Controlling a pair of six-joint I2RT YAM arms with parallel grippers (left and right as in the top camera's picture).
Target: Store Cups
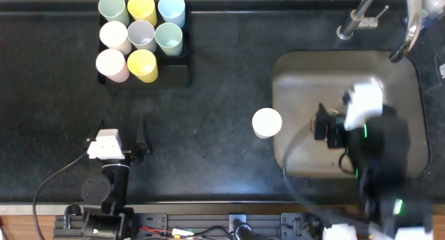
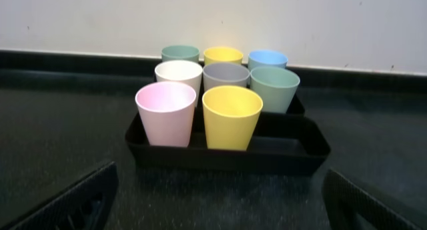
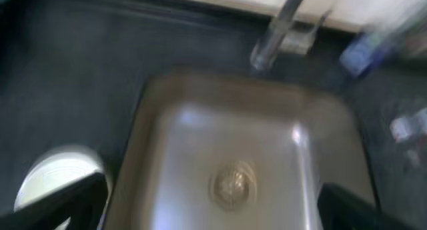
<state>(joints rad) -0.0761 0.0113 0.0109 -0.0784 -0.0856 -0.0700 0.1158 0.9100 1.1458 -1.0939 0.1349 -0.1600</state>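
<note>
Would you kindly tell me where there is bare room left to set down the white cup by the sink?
The tray has one free corner, bordered by the front yellow cup and the middle-row green cup; its other eight places are crowded with cups. The counter lies bare between the tray and the white cup beside the sink.
</note>
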